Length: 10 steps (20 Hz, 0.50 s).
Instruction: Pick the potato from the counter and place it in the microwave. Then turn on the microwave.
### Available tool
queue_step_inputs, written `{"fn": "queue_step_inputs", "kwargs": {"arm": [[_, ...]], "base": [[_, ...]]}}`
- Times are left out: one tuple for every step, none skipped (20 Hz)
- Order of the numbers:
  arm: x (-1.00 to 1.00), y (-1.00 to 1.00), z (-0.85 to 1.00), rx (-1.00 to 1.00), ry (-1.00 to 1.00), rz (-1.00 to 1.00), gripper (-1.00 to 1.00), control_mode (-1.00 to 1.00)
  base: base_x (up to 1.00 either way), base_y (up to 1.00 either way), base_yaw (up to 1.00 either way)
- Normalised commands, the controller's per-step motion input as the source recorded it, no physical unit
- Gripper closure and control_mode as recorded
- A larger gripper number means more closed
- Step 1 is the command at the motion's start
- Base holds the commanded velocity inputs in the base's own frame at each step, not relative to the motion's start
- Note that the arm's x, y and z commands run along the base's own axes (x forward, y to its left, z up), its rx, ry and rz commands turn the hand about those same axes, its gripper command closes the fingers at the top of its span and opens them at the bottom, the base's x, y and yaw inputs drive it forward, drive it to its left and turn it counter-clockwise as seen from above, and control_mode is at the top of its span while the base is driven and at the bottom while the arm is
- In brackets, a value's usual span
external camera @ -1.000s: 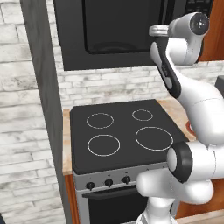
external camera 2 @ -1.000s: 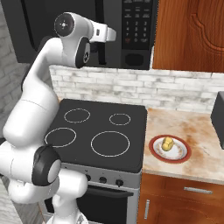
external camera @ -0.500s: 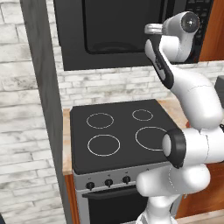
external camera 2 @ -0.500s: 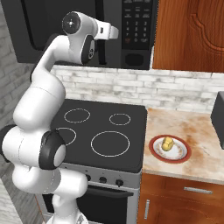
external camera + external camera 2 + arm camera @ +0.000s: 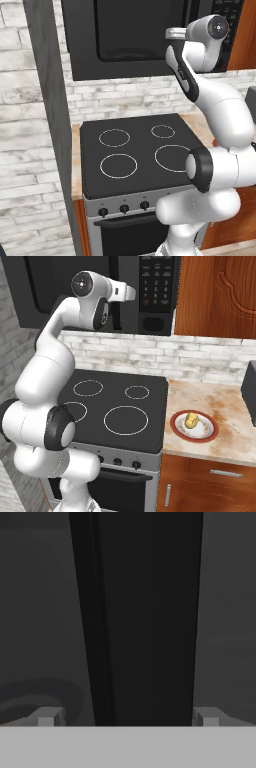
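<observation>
The potato (image 5: 191, 419) is a small yellowish lump lying on a white plate with a red rim (image 5: 194, 426), which sits on the counter (image 5: 225, 411) right of the stove. The black microwave (image 5: 130, 35) hangs above the stove, its keypad (image 5: 157, 286) on the right side. My gripper (image 5: 175, 34) (image 5: 128, 292) is raised to the microwave's front, near where the door meets the keypad. In the hand view the gripper (image 5: 127, 717) is open, its two fingertips wide apart on either side of a dark vertical bar on the microwave front (image 5: 145, 612). Nothing is held.
A black glass stovetop (image 5: 140, 150) with white rings lies below the arm, with oven knobs (image 5: 124, 209) on its front. A dark appliance (image 5: 250, 388) stands at the counter's right edge. A reddish wooden cupboard (image 5: 215, 296) hangs right of the microwave.
The arm's upper joints have shifted a little while the hand stays up at the microwave's front. The potato and plate have not moved.
</observation>
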Motion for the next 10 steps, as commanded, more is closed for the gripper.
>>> {"fn": "queue_step_inputs", "kwargs": {"arm": [[0.32,0.00,0.00,0.02,0.00,0.00,-1.00,-1.00],[0.26,0.00,0.00,0.01,0.00,0.00,-1.00,-1.00],[0.16,0.00,0.00,0.01,0.00,0.00,-1.00,-1.00],[0.04,0.11,0.00,0.00,0.00,0.00,1.00,-1.00],[0.00,0.14,0.00,0.00,0.00,0.00,1.00,-1.00],[0.00,0.11,0.00,0.00,0.00,0.00,1.00,-1.00],[-0.11,0.14,0.00,0.00,0.00,0.00,1.00,-1.00],[-0.31,0.14,0.00,0.00,0.00,0.00,1.00,-1.00],[-0.49,0.12,0.00,0.00,0.00,0.00,1.00,-1.00],[-0.64,0.17,0.00,0.00,0.00,0.00,1.00,-1.00]], "base": [[0.00,0.00,0.00],[0.00,0.00,0.00],[0.00,0.00,0.00],[0.00,0.00,0.00],[0.00,0.00,0.00],[0.00,0.00,0.00],[0.00,0.00,0.00],[0.00,0.00,0.00],[0.00,0.00,0.00],[0.00,0.00,0.00]]}}
